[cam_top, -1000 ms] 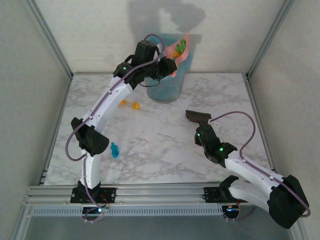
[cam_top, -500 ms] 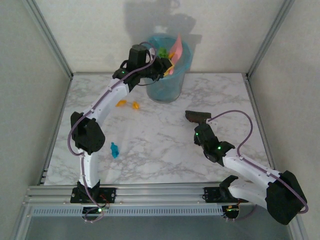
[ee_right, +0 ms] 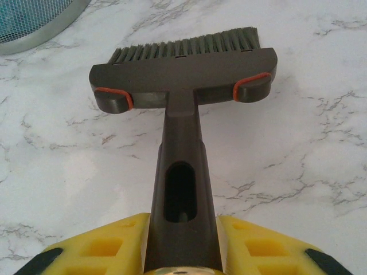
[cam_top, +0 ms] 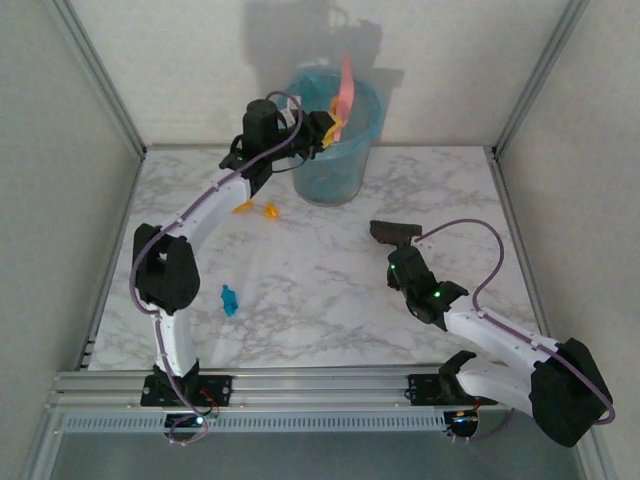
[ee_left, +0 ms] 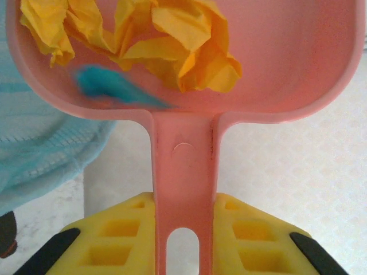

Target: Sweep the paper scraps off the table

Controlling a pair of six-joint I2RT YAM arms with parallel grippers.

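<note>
My left gripper (cam_top: pixel 318 128) is shut on the handle of the pink dustpan (cam_top: pixel 346 82), which stands tipped steeply over the round bin (cam_top: pixel 335 170). In the left wrist view the gripper (ee_left: pixel 183 243) clamps the handle, and the dustpan (ee_left: pixel 298 69) holds crumpled orange paper scraps (ee_left: pixel 178 46) and a blurred blue one (ee_left: pixel 109 86). On the table (cam_top: pixel 330 290) lie two orange scraps (cam_top: pixel 243 207) (cam_top: pixel 270 211) and a blue scrap (cam_top: pixel 229 299). My right gripper (cam_top: pixel 405 262) is shut on the dark brush (cam_top: pixel 394 232); the brush head (ee_right: pixel 183 69) hovers just above the marble, gripper (ee_right: pixel 182 246) on its handle.
The blue-lined bin (ee_left: pixel 40 154) stands at the table's far edge against the back wall; its rim (ee_right: pixel 34 23) is to the upper left of the brush. Aluminium rails (cam_top: pixel 110 130) frame the sides. My left arm stretches diagonally over the left half.
My left gripper has turned the dustpan from a slant to nearly upright over the bin. The green scrap that lay in the pan is gone. The right arm and brush barely moved.
</note>
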